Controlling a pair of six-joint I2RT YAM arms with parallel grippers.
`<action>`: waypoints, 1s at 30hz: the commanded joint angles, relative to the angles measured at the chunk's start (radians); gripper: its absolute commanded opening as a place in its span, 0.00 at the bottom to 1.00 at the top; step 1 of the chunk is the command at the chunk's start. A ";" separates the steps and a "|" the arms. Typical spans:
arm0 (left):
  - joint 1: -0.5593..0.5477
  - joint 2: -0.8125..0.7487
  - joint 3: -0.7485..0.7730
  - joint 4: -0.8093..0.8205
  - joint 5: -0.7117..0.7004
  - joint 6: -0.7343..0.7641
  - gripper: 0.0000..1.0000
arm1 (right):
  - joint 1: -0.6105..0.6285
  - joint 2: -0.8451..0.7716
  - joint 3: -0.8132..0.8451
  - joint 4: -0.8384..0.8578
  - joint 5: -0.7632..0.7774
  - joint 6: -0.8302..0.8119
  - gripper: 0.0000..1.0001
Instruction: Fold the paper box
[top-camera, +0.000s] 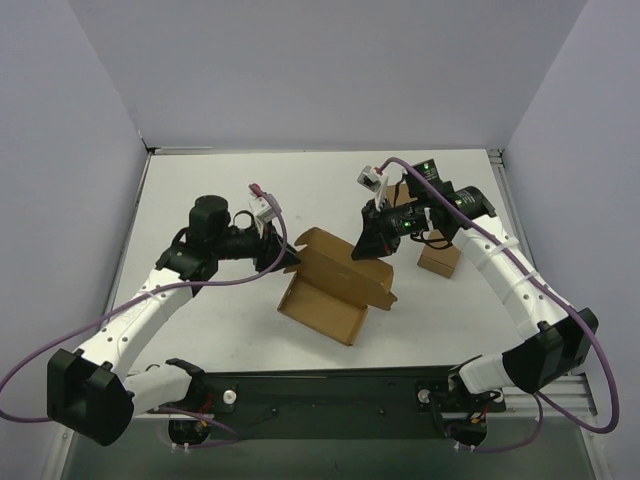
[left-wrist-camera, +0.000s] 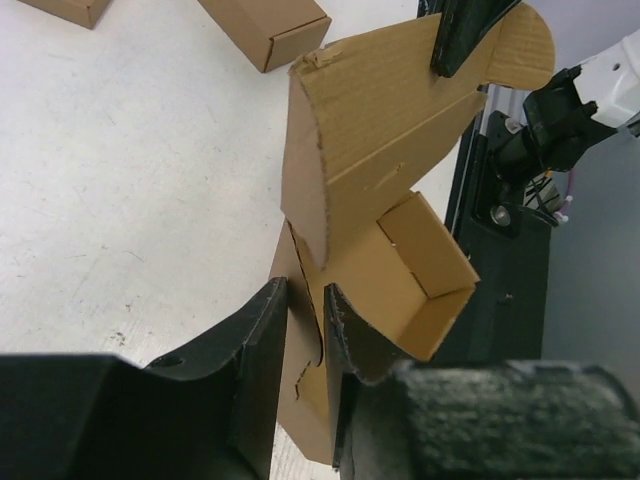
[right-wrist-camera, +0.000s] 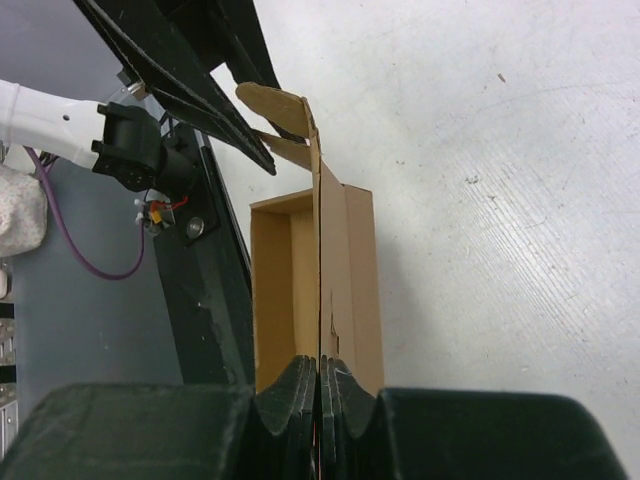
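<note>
The paper box is a brown cardboard piece, partly folded, lying mid-table with one long panel standing upright. My right gripper is shut on the right end of that upright panel. Its wrist view shows the pads pressed flat on the thin cardboard edge. My left gripper is at the box's left end. Its fingers straddle a side flap with a narrow gap on each side. The box tray lies open just beyond them.
Two small ready-made brown boxes lie on the white table behind the work. One of them sits under my right forearm. The black base rail runs along the near edge. Grey walls close in the table.
</note>
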 joint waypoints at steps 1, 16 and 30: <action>-0.054 0.004 0.020 -0.024 -0.090 0.050 0.28 | -0.003 0.008 0.029 0.051 0.025 0.030 0.00; -0.125 0.010 0.014 -0.076 -0.354 0.080 0.00 | -0.065 -0.172 -0.262 0.336 0.180 0.252 0.68; -0.059 0.006 0.023 -0.065 -0.211 0.071 0.00 | -0.204 -0.585 -0.787 0.714 0.217 0.332 0.72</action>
